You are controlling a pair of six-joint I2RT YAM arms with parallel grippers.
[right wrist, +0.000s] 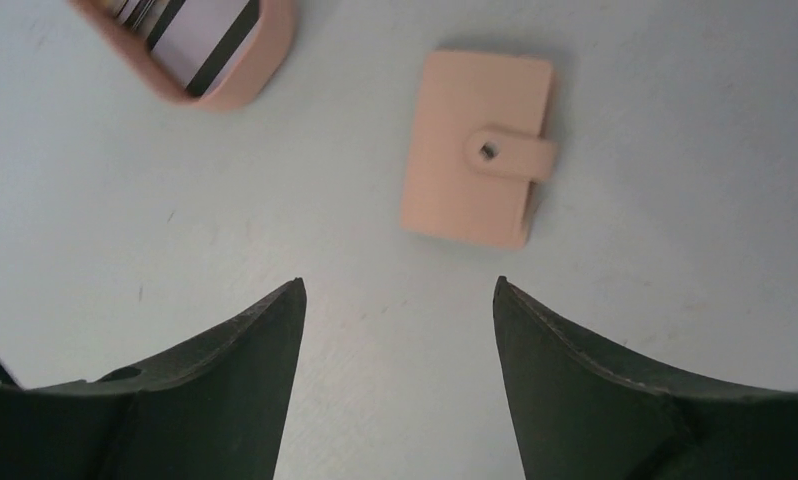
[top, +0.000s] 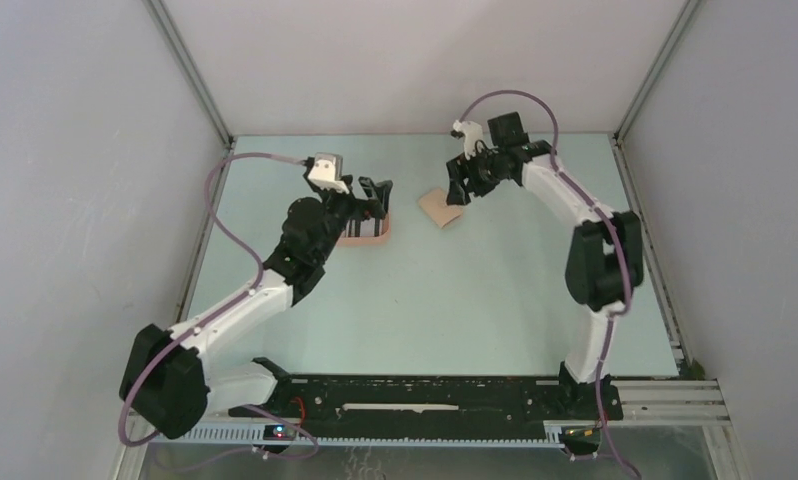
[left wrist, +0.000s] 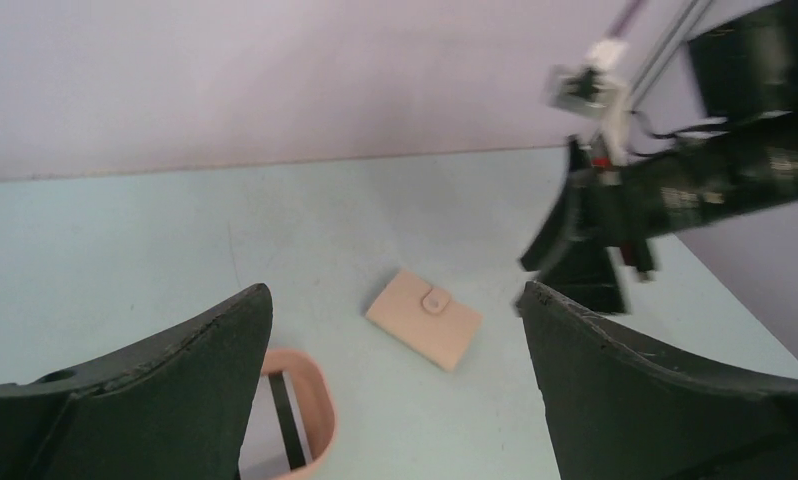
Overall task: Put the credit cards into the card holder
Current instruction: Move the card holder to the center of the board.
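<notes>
The card holder [top: 440, 208], a small tan folded wallet with its snap strap fastened, lies flat on the pale green table; it also shows in both wrist views [left wrist: 423, 318] [right wrist: 475, 148]. A white-grey card with a black stripe [right wrist: 190, 30] lies in the peach tray; other cards there are hard to tell apart. My left gripper [top: 375, 196] [left wrist: 395, 290] hovers open over the tray's right end, empty. My right gripper [top: 457, 190] [right wrist: 397, 281] hangs open just beyond the card holder, empty, with bare table between its fingers.
The peach oval tray [top: 367, 240] [left wrist: 313, 400] [right wrist: 260, 70] sits left of the card holder, partly hidden under my left gripper. Grey walls close the table at the back and sides. My right arm [left wrist: 715, 180] crosses the left wrist view.
</notes>
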